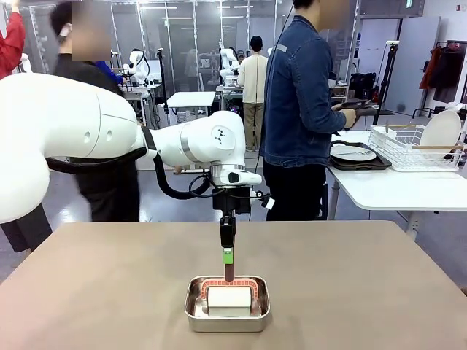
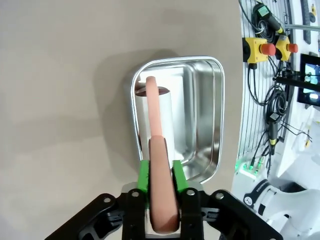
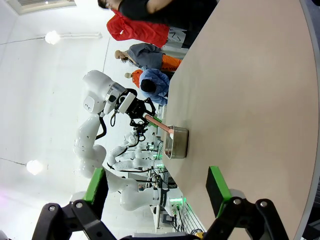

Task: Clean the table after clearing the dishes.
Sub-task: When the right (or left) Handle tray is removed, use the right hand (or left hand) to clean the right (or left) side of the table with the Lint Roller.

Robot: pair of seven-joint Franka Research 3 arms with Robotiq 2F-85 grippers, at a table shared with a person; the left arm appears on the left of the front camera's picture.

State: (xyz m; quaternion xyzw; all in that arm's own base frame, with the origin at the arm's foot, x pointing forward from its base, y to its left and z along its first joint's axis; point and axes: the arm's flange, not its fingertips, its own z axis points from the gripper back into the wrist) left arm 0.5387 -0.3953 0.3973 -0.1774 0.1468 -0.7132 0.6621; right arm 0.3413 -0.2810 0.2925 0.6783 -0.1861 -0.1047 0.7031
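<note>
Now my left gripper (image 2: pixel 161 176) pinches the pink tool handle (image 2: pixel 156 115) above the steel pan (image 2: pixel 202 100) — my right gripper (image 3: pixel 156 185) gapes wide.

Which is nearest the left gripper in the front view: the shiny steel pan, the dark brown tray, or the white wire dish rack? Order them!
1. Rectangular steel pan, right under the left gripper clamping a pink handle.
2. Dark brown tray, on the white table, far right.
3. White wire dish rack, right of the tray.
</note>
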